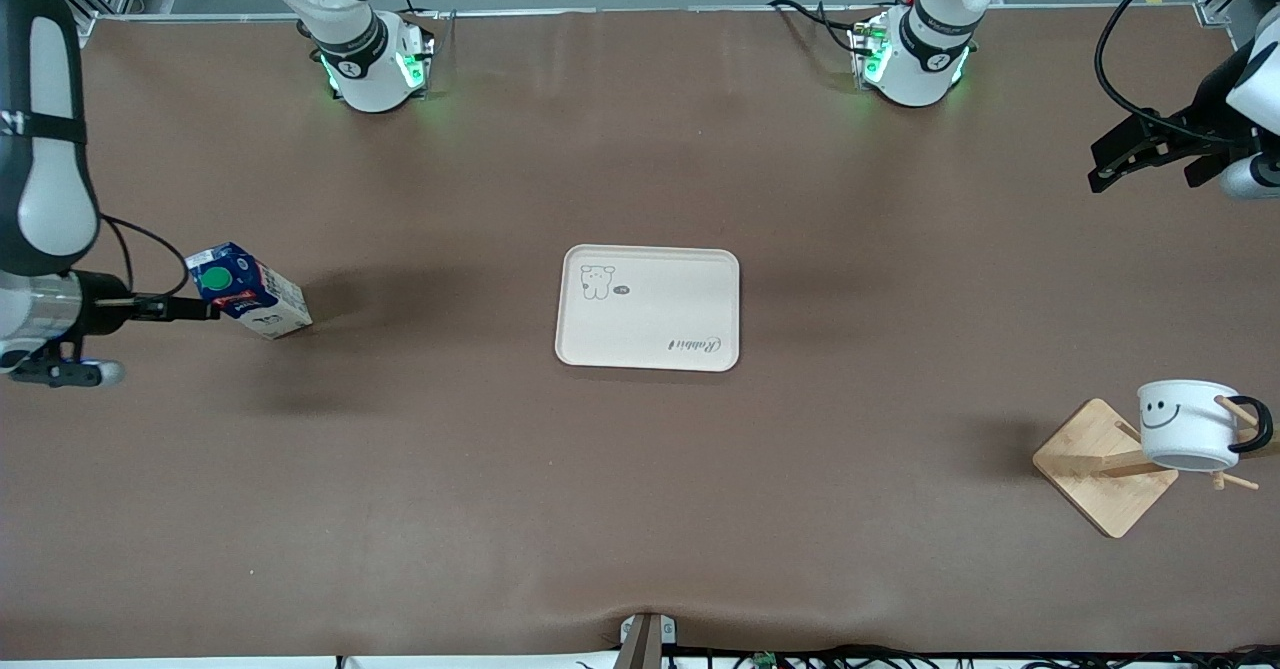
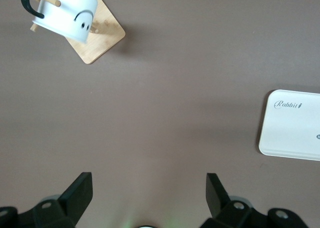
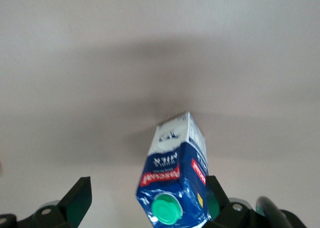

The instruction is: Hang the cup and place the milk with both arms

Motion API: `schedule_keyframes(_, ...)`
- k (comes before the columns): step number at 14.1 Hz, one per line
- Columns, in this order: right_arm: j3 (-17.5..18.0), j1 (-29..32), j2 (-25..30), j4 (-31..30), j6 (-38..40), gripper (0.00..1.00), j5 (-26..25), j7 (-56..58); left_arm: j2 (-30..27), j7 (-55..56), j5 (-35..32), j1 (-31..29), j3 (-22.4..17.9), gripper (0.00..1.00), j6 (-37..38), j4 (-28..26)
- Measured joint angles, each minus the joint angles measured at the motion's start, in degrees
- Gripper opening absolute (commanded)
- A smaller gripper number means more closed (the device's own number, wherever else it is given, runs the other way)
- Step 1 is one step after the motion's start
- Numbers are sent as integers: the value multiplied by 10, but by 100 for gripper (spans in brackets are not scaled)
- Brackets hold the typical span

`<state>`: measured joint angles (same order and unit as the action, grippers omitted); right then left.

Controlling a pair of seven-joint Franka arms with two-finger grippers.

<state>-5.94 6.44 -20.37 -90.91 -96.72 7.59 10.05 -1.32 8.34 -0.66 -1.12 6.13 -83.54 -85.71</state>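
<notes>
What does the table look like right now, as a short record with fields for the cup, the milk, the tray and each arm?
cup: white mug with a smiley face, hanging by its black handle on a peg of the wooden rack, at the left arm's end of the table
milk: blue carton with a green cap, tilted, at the right arm's end
tray: cream tray, mid-table, nothing on it
left gripper: jaws open, holding nothing, above bare table
right gripper: jaws open, carton between them, one jaw against its side
</notes>
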Motion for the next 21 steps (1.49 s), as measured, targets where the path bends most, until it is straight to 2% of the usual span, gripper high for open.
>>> schedule_keyframes(7, 1, -9, -10, 127, 12, 100, -1, 0, 0, 19, 0, 3, 1, 100, 24, 0)
schedule_keyframes(12, 2, -17, 16, 138, 129, 100, 0, 2, -1, 19, 0, 3, 3, 100, 25, 0)
schedule_keyframes(14, 2, -28, 20, 143, 125, 100, -2, 4, -3, 19, 0, 4, 6, 100, 26, 0)
schedule_keyframes(17, 2, -37, 22, 201, 117, 100, -18, 4, -8, 19, 0, 4, 7, 100, 30, 0)
schedule_keyframes(21, 2, -49, 63, 221, 164, 100, -22, 4, -14, 20, 0, 3, 7, 100, 37, 0)
